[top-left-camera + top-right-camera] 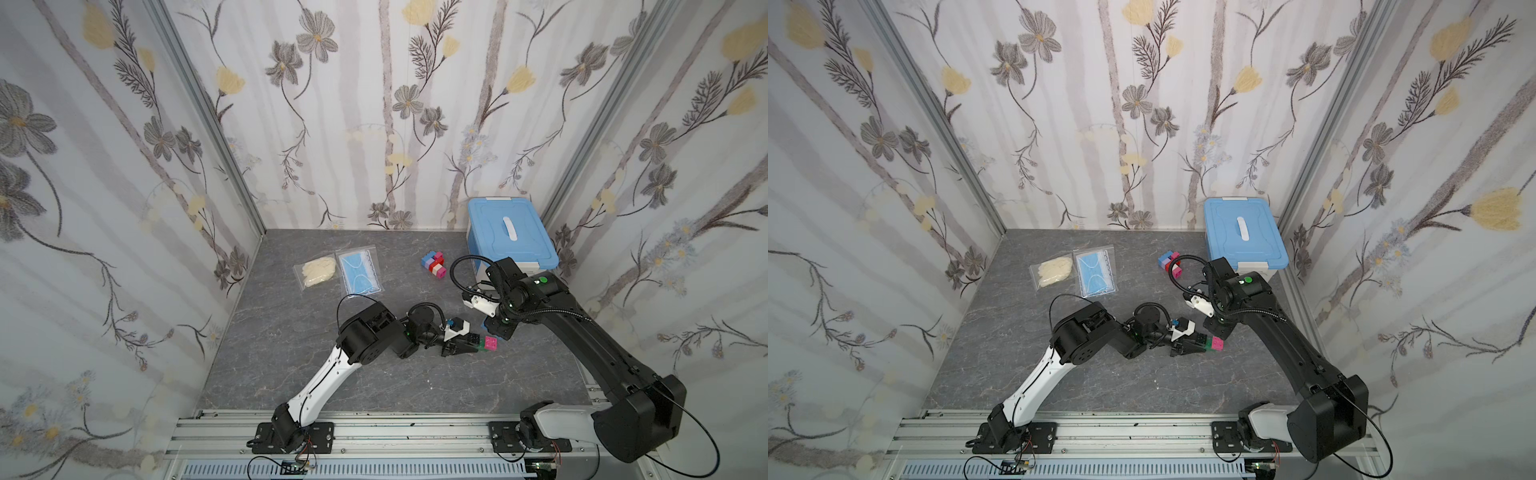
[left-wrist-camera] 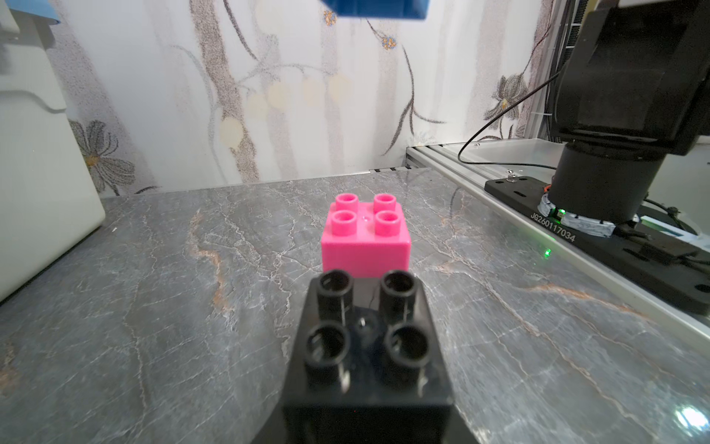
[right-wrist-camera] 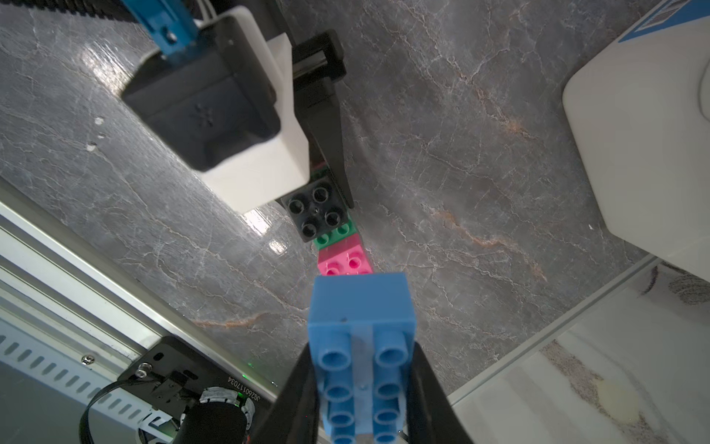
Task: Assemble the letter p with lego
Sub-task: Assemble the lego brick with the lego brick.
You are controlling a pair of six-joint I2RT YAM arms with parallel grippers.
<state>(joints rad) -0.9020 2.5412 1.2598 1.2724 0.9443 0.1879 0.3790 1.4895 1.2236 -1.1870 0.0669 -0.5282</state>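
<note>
A black brick (image 3: 317, 209) sits on a green brick (image 3: 335, 233), and a pink brick (image 3: 347, 262) follows in the same row low over the table. My left gripper (image 1: 466, 343) is shut on this row at the black end; one of its fingers (image 3: 329, 146) lies along the black brick's side. The left wrist view shows the black brick (image 2: 367, 338) close up, with the pink brick (image 2: 365, 246) beyond it. My right gripper (image 3: 361, 355) is shut on a long blue brick (image 3: 361, 319), which hangs just above the pink end. In both top views the blue brick (image 1: 491, 327) (image 1: 1212, 328) hovers beside the pink one.
A cluster of joined bricks (image 1: 433, 264) lies further back on the grey table (image 1: 291, 374). The white box with a blue lid (image 1: 509, 230) stands at the back right, close behind my right arm. Two clear bags, gloves (image 1: 318, 270) and a mask (image 1: 359, 270), lie back left.
</note>
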